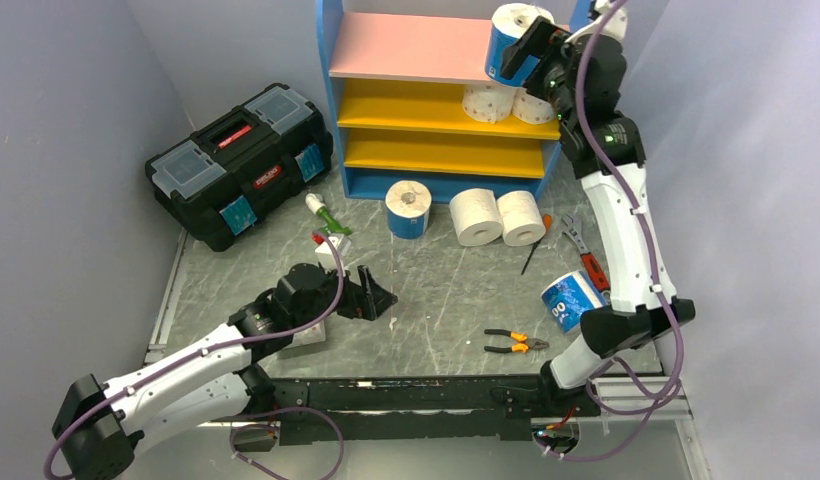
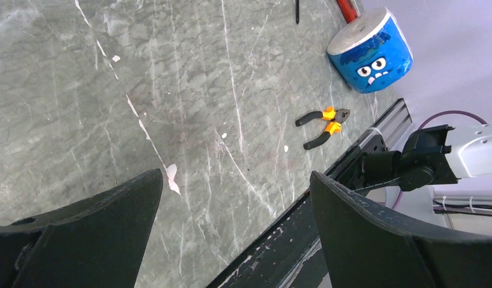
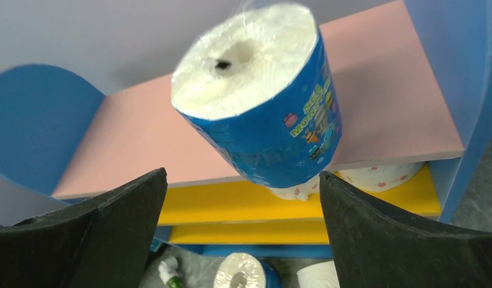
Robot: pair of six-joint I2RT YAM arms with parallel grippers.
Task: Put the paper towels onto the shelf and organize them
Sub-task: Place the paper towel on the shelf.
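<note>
My right hand is spread wide at the shelf, which stands at twelve o'clock on the desk. At twelve o'clock between my fingers, a blue-wrapped roll tilts over the front edge of the pink top board. There is a gap on either side of it, so I pinch nothing. Two dotted rolls sit on the yellow board below it. My left hand is spread just as wide, low above the desk, holding nothing. Pliers lie toward four o'clock, with another blue roll beyond them.
</note>
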